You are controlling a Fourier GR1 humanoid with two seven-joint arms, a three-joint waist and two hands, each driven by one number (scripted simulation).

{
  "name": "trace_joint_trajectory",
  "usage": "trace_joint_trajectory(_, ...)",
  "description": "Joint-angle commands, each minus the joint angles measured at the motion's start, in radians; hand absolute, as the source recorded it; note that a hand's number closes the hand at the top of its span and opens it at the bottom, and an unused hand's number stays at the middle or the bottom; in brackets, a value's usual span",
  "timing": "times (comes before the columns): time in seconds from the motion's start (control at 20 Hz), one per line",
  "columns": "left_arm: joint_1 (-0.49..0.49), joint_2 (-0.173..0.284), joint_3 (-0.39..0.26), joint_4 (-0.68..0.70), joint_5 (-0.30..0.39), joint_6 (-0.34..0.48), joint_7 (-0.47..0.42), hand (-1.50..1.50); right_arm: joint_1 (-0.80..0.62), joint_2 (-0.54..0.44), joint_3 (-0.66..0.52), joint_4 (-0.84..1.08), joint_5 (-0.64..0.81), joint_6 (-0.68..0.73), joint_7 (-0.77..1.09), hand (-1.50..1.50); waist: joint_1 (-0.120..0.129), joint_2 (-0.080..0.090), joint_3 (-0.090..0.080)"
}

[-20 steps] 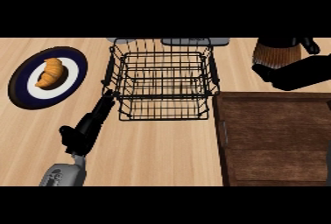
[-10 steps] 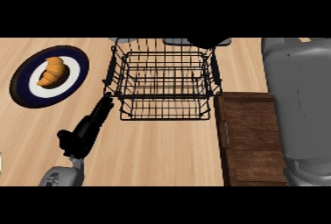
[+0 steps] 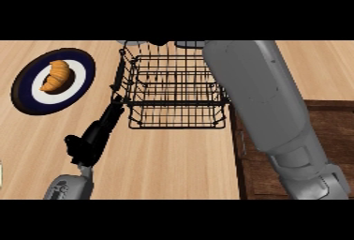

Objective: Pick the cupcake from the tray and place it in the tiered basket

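Pale wooden counter (image 3: 173, 159) below me, with a black wire basket (image 3: 173, 89) at its middle and a dark wooden tray (image 3: 332, 117) at my right.

The basket's tiers look empty from here. At the far left, well apart from it, a dark-rimmed plate (image 3: 27, 89) holds a croissant (image 3: 55, 76). My left hand (image 3: 93, 136) lies on the counter just beside the basket's left edge, fingers straight, holding nothing. My right forearm (image 3: 266, 108) crosses over the basket's right side and covers much of the tray; its hand is out of sight. I can't see the cupcake anywhere.
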Motion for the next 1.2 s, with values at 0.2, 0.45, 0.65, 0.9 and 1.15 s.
trace_joint_trajectory(0.2,-0.01,0.002,0.013,0.033,0.007,-0.025,-0.033,0.0,-0.088,0.024,0.049,0.273,-0.116,-0.175,-0.133,1.5,0.015,0.004,0.0)
trace_joint_trajectory(0.45,-0.034,-0.018,-0.002,0.032,-0.013,-0.007,-0.008,0.0,-0.161,0.025,0.094,0.3,-0.287,-0.217,-0.028,1.5,0.017,0.0,0.0)
trace_joint_trajectory(0.65,-0.067,-0.025,0.011,0.048,0.003,-0.007,0.015,0.0,-0.119,0.025,0.022,0.358,-0.429,-0.204,0.086,1.5,0.015,0.003,0.0)
trace_joint_trajectory(0.9,-0.001,-0.011,0.0,-0.032,-0.015,0.002,0.016,0.0,-0.055,0.025,0.089,0.276,-0.584,-0.305,0.1,-1.5,0.004,-0.006,0.001)
trace_joint_trajectory(1.15,-0.028,-0.018,0.025,0.058,-0.022,0.014,-0.025,0.0,-0.089,0.008,0.041,0.229,-0.482,-0.461,0.082,-1.5,-0.025,-0.005,0.0)
